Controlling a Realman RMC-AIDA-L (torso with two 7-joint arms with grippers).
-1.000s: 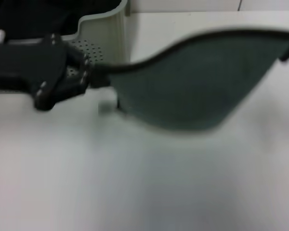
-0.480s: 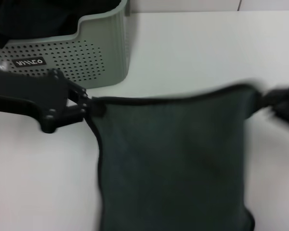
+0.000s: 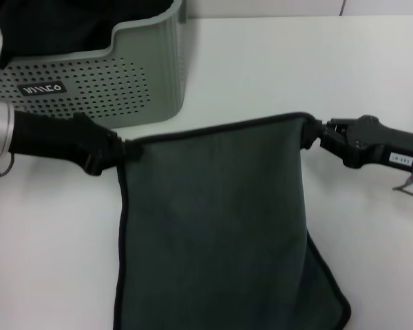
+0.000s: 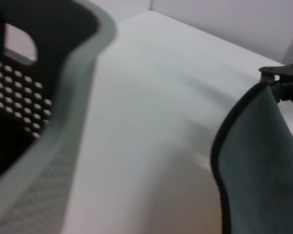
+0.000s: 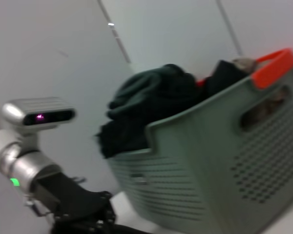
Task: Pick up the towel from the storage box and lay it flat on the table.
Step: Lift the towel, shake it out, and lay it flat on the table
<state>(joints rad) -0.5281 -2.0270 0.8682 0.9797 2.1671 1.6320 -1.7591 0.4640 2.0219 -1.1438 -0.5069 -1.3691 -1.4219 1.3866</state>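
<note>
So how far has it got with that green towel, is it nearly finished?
Well along. Done: the towel is out of the storage box, which holds other dark cloth. In hand: the left gripper and right gripper each pinch an upper corner, stretching the top edge so the cloth hangs spread. Left: lowering it flat onto the table and letting go.

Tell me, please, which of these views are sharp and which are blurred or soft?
Head view: fairly sharp; the towel hangs crisp-edged between the left gripper and right gripper, with the storage box label slightly soft. Left wrist view: the near box wall is heavily out of focus. Right wrist view: soft all over, as if smeared by motion.
</note>
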